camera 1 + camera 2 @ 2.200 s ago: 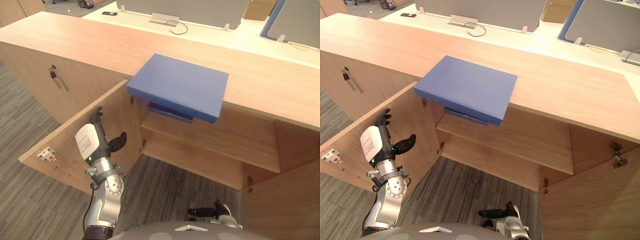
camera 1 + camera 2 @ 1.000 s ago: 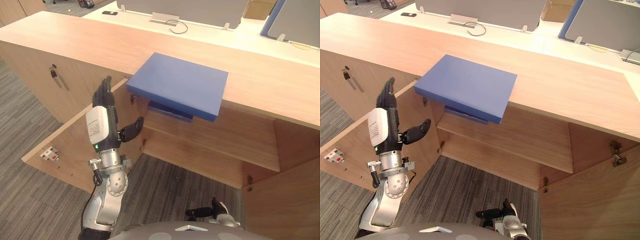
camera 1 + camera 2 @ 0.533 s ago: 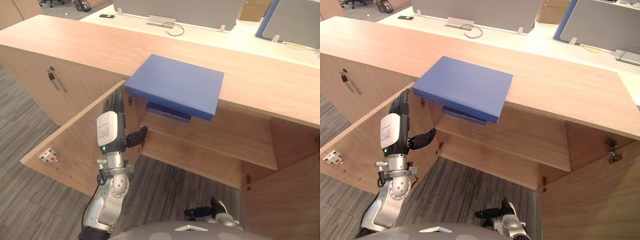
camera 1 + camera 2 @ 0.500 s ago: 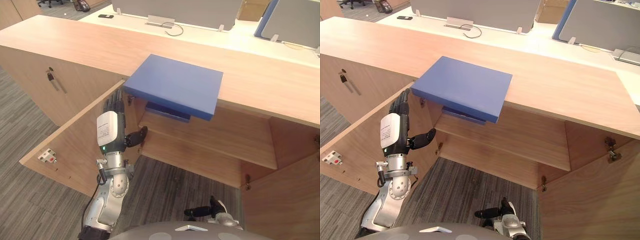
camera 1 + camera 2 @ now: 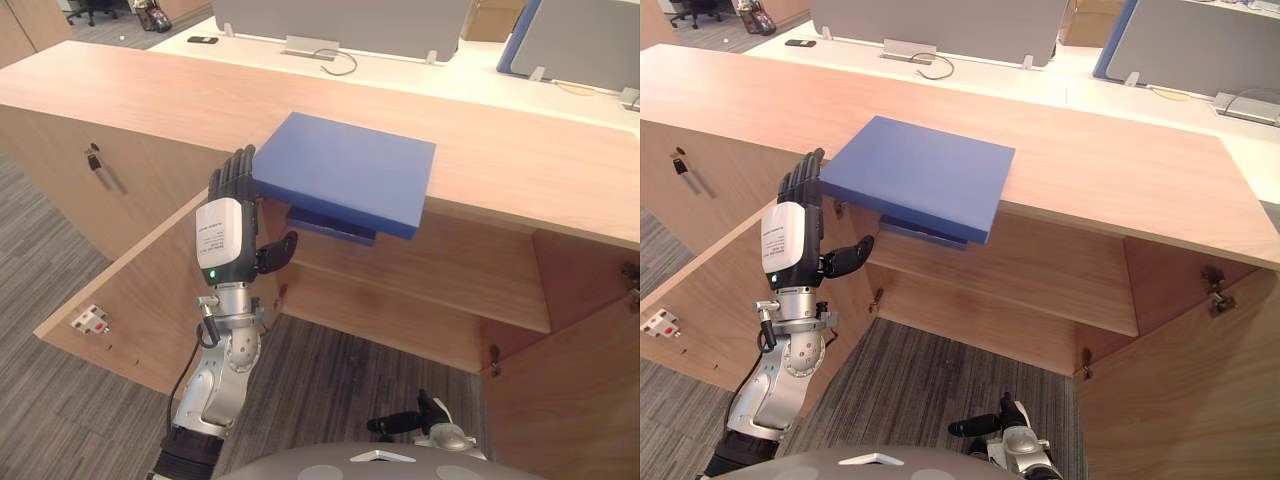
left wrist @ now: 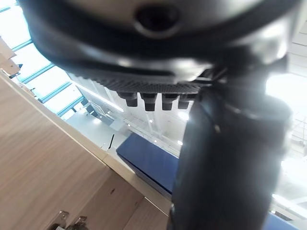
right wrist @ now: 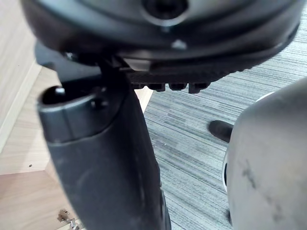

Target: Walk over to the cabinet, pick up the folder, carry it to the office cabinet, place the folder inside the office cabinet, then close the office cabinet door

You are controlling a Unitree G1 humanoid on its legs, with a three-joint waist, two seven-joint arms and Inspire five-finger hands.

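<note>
The blue folder lies flat on the wooden worktop of the cabinet, its near edge jutting out past the worktop's front edge; beneath the folder the cabinet stands open, with the left door swung out below and to the left of the folder and the right door swung out well to the folder's right; a shelf runs under the folder inside the cabinet, and a darker blue flat thing lies on that shelf directly below the folder's overhang; the left robot hand is raised upright just beside the folder's left corner, spread wide, with straight fingers pointing up level with that corner and the thumb stretched out under the folder; whether the fingertips touch the folder's edge cannot be told; the hand holds nothing; the right robot hand hangs low over the carpet, well below and apart from the folder, and it is spread wide; a key sits in a closed door far to the folder's left.
</note>
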